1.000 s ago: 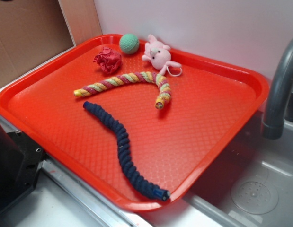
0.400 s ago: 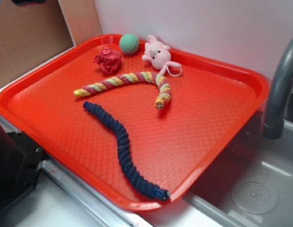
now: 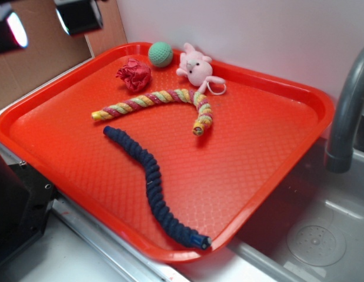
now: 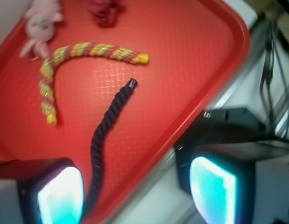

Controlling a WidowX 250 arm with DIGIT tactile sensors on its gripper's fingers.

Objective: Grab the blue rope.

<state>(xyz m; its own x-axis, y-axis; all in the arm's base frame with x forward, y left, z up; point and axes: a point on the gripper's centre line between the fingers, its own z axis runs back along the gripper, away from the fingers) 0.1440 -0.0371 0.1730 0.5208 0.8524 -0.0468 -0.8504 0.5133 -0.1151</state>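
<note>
On the red tray (image 3: 276,153), the blue rope (image 3: 149,176) snakes from mid-tray to the near rim, free of everything. Just behind it lies the striped rope (image 3: 170,97) — the likely mix-up if the descent lands too far back. Smaller toys sit along the back: bunny (image 3: 195,66), red wad (image 3: 133,74), green ball (image 3: 160,53). The gripper (image 4: 137,189) hangs high, fingers (image 4: 60,193) spread wide, holding nothing — off-centre, it could clip the rim.

Bright even light, blurred glare-tinged wrist view.
</note>
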